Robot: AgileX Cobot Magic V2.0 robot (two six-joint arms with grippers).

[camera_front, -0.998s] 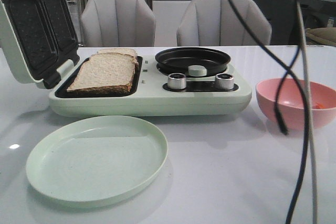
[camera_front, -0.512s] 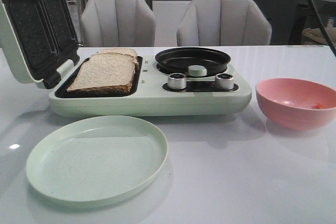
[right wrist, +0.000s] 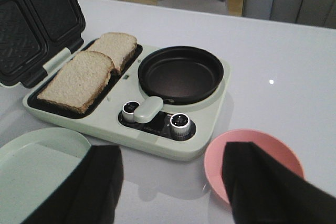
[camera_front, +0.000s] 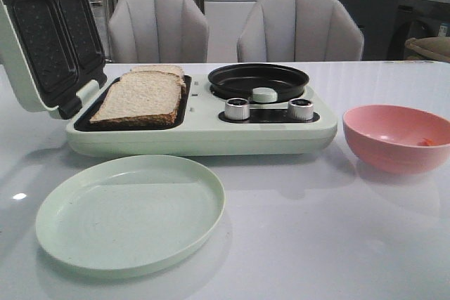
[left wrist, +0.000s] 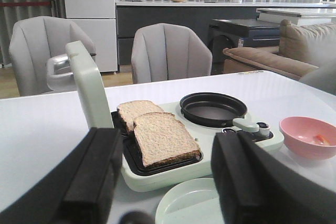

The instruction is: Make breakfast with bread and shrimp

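Pale green is the colour of your breakfast maker, which sits mid-table with its ribbed lid swung up at the 9 o'clock end. You have the bread lying in the dark grill tray on that same side: two slices, the nearer one flat, the farther one tucked just behind it and partly covered by it. At the machine's 3 o'clock half you see the round black pan, and below it two silver knobs with a small green handle between them.

Your shrimp is in the pink bowl, which stands on the white table just beside the machine at 3 o'clock; only a small orange-red speck shows against the inner wall. Toward 6 o'clock of the grill tray you have a round pale green plate, close to the machine's front edge but apart from it.

Neither arm shows from the front. From the left wrist, the left gripper has its jaws wide apart, holding nothing, and looks across at the bread and plate. From the right wrist, the right gripper likewise has its jaws spread and empty, high above the table with the plate past one finger and the pink bowl behind the other.
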